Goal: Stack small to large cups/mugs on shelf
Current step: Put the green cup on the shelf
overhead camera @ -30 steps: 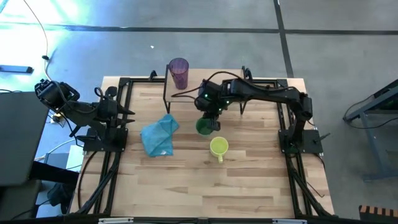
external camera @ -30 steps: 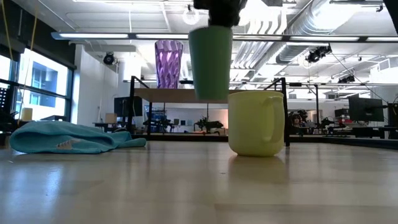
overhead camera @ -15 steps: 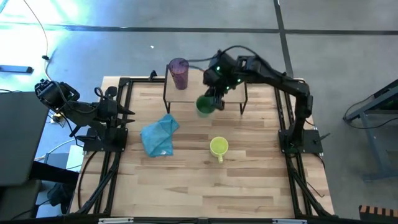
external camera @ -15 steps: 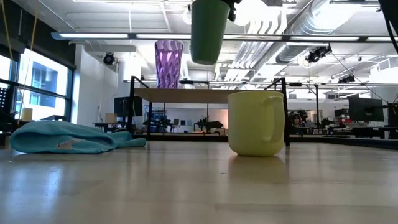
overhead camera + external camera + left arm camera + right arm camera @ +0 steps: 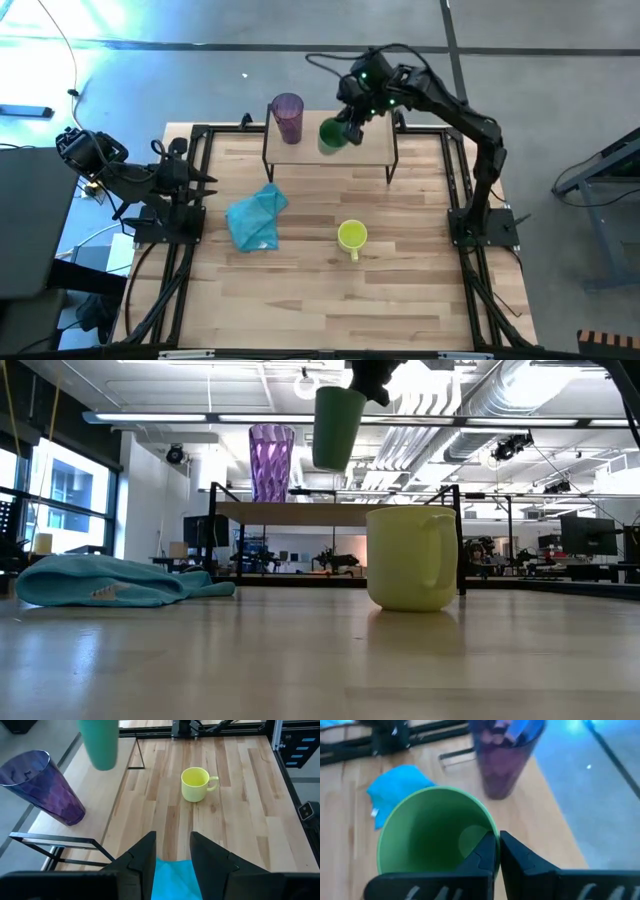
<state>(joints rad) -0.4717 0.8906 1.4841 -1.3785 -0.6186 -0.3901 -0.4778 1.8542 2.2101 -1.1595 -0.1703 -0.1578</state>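
My right gripper [image 5: 349,120] is shut on the green cup [image 5: 332,134], held high over the shelf [image 5: 372,150], just right of the purple tumbler [image 5: 288,118], which stands upright on the shelf's left end. In the low view the green cup [image 5: 336,428] hangs well above the shelf board [image 5: 300,513]. The yellow-green mug [image 5: 352,237] stands upright on the table in front of the shelf. My left gripper [image 5: 210,180] is open and empty at the table's left edge, left of the blue cloth [image 5: 172,875]. My right gripper pinches the green cup's rim [image 5: 491,833], one finger [image 5: 485,854] inside the cup and one outside. The fingers come from above. The cup hangs below them, mouth up, slightly tilted, clear of the shelf and table.
A light blue cloth [image 5: 257,217] lies crumpled on the table's left half. Black frame rails [image 5: 195,150] run along the table's left and right sides. The shelf board right of the tumbler is bare, and bare tabletop lies toward the near edge.
My right gripper has risen and gone toward the table's far edge with the green cup. The cup has gone from low beside the mug to high over the shelf, next to the purple tumbler, and has tilted a little.
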